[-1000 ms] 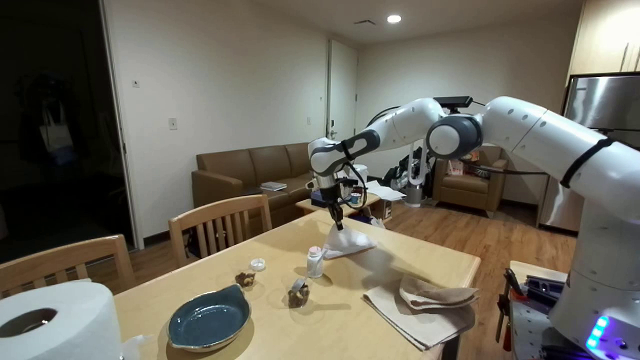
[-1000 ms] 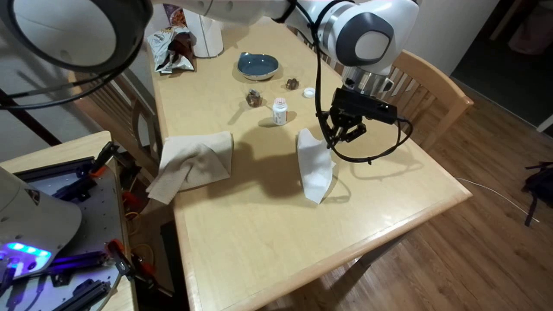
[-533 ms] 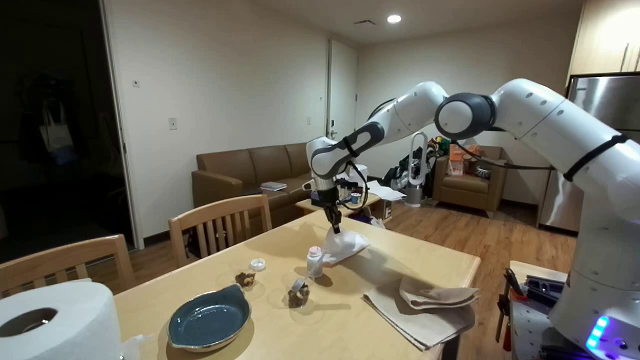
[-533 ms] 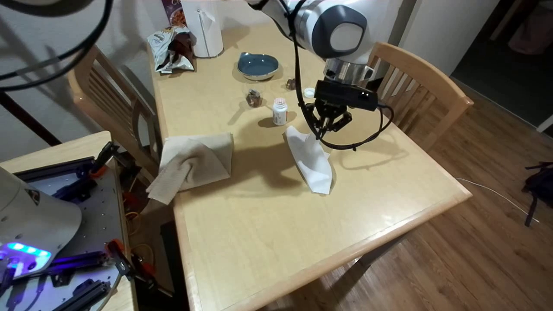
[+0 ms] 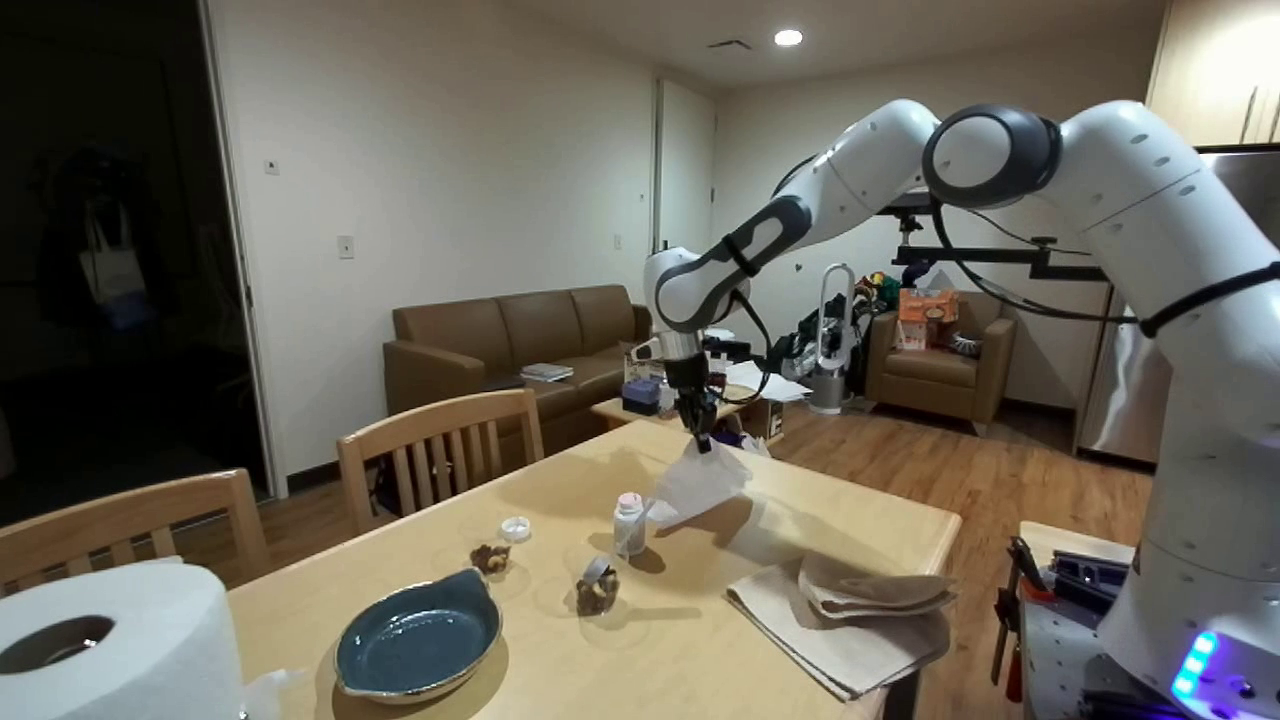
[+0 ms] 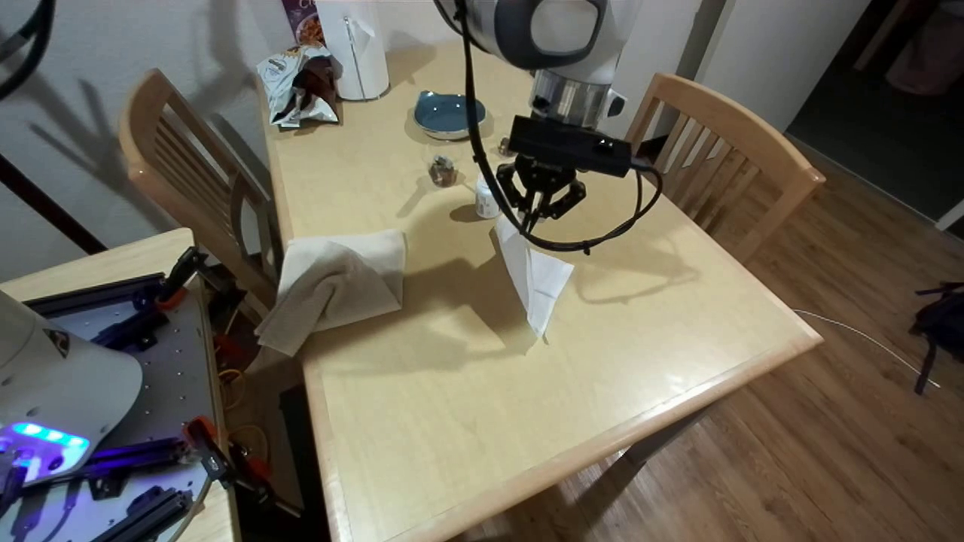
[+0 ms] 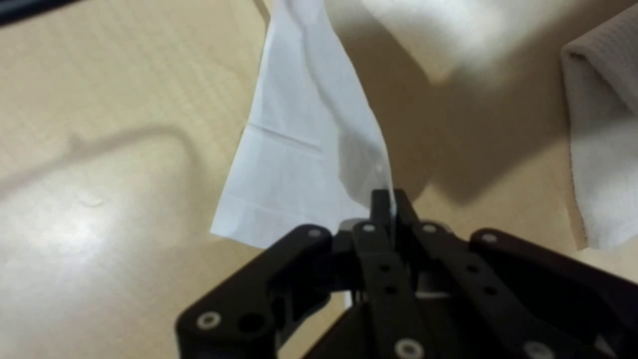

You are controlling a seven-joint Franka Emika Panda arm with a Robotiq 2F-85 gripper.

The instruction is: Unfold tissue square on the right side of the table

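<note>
My gripper [image 7: 393, 200] is shut on one edge of the white tissue square [image 7: 294, 169], which runs as a thin line between the fingertips in the wrist view. The tissue hangs as a creased, partly folded sheet, a soft shadow across it. In both exterior views the gripper [image 5: 703, 446] is above the table [image 6: 452, 429], and the tissue [image 6: 536, 275] drops below it toward the tabletop. Whether its lowest corner touches the wood I cannot tell. Its far end runs out of the wrist view at the top.
Close by stands a white pill bottle [image 5: 629, 527], partly behind the tissue. A beige cloth pile [image 6: 343, 286] lies toward the robot base. Farther along are a lid [image 5: 515, 529], walnut-like pieces [image 5: 597, 590], a blue dish [image 5: 418, 640] and a paper roll [image 5: 110, 640].
In an exterior view the gripper dips slightly left, then shifts right and up with the tissue. The tissue now hangs more upright, with a larger separate shadow. The grip stays the same.
</note>
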